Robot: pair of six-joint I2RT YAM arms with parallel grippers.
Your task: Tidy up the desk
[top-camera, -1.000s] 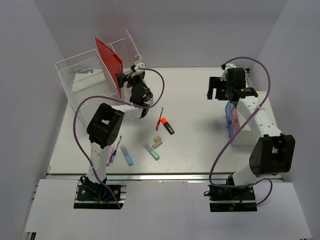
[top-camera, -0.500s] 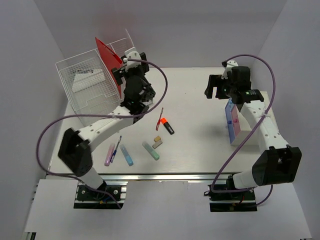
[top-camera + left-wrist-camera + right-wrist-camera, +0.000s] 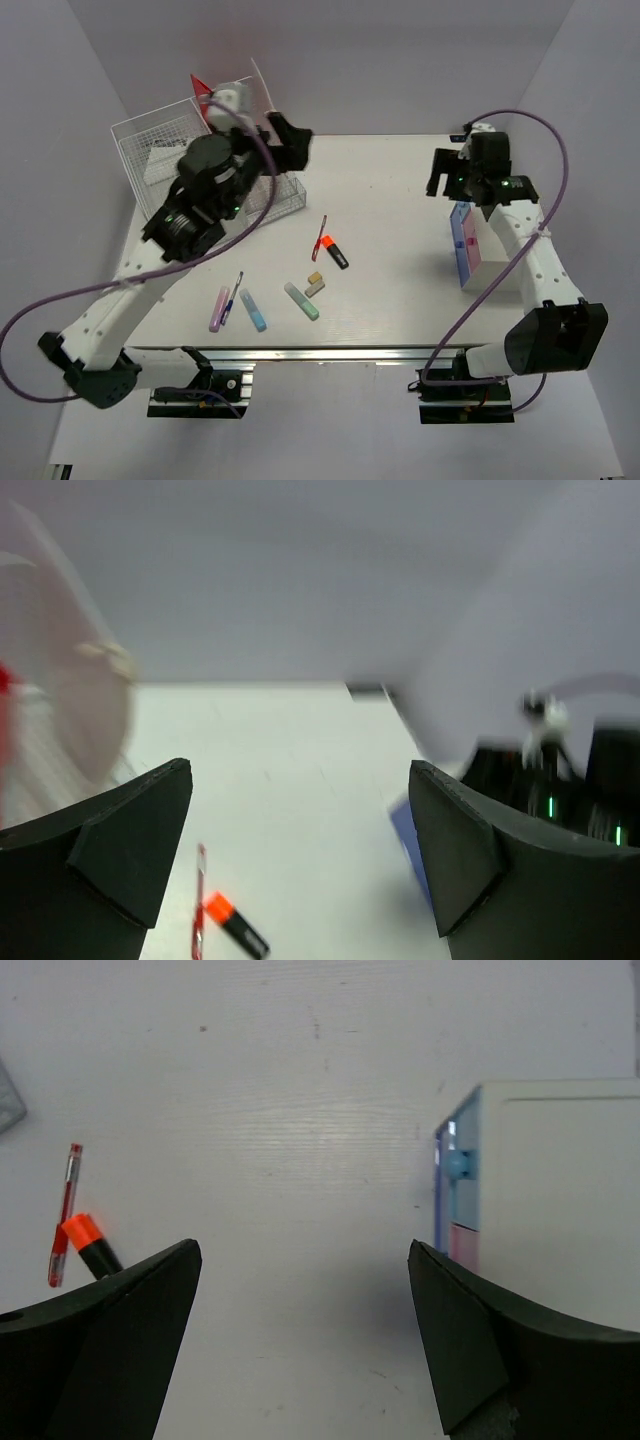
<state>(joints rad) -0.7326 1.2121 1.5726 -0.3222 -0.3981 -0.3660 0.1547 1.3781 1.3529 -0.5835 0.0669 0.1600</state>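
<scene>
The white desk (image 3: 400, 230) has a silver rail (image 3: 330, 352) along its front edge. A red pen (image 3: 320, 238), an orange-capped black highlighter (image 3: 335, 253), two small erasers (image 3: 315, 283), a green highlighter (image 3: 302, 303), a blue highlighter (image 3: 254, 311), a pink highlighter (image 3: 219, 310) and a blue pen (image 3: 234, 294) lie loose on it. My left gripper (image 3: 291, 141) is open and empty, raised high over the back left; its wrist view (image 3: 300, 860) shows the pen (image 3: 197, 900) far below. My right gripper (image 3: 452, 178) is open and empty above the back right (image 3: 300, 1340).
A clear wire-mesh organizer (image 3: 165, 165) with a red folder (image 3: 200, 88) stands at the back left. A small white drawer box (image 3: 485, 255) with blue and pink drawer fronts (image 3: 455, 1200) stands at the right edge. Purple cables loop off both arms.
My left arm has stretched out and lifted, carrying its gripper higher above the table. My right gripper has shifted a little to the right.
</scene>
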